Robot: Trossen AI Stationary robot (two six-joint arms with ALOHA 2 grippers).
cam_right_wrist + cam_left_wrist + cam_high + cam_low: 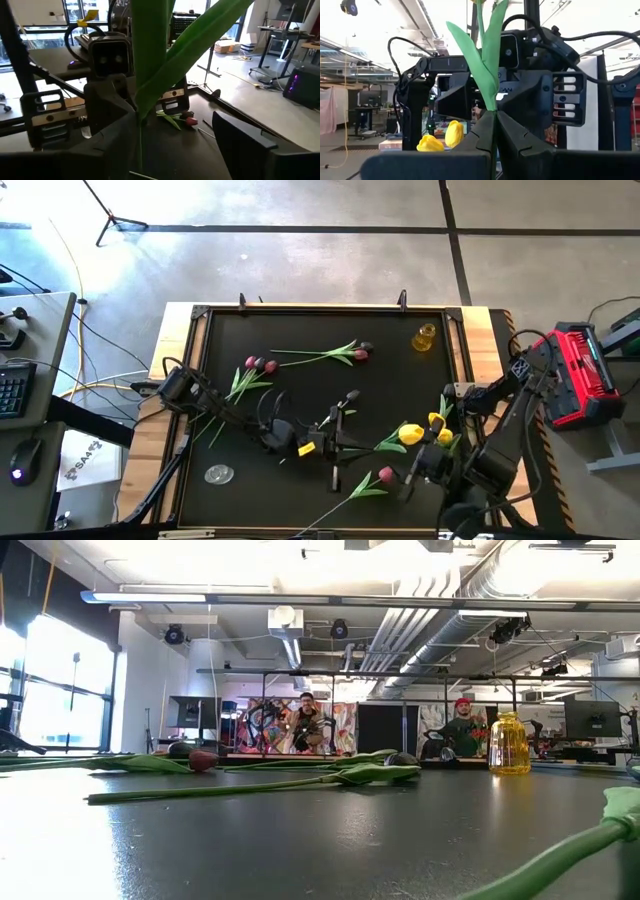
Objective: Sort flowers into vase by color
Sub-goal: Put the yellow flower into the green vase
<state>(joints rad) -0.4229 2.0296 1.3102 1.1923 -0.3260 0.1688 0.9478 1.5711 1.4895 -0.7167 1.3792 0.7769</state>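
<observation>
My left gripper [335, 442] [493, 130] is in the table's near middle, shut on a tulip's green stem [490, 60]. The stem's leaves rise upright and its head is past the frame's top. My right gripper [410, 472] [172, 120] faces it from the right, open. Its fingers stand on either side of a green stem and broad leaf [150, 65], seemingly the same flower. Two yellow tulips [410, 433] [442, 140] lie on the table by the right arm. A pink tulip [385, 475] lies near the right gripper. More pink tulips [258, 365] [360, 352] lie flat farther back. My left gripper pinches the stem [493, 107] between its two fingers, just below where the leaves branch. The fingers come level from the table's left and lie across the stem. The flower stands upright above them. My right gripper: I cannot tell whether its finger [115, 130] touches the stem beside it.
A small yellow vase [425, 337] [508, 743] stands near the far right corner. A clear round object [219, 474] lies near the near left corner. A raised rim frames the black table [300, 315]. Two people [305, 725] are in the room beyond the far edge.
</observation>
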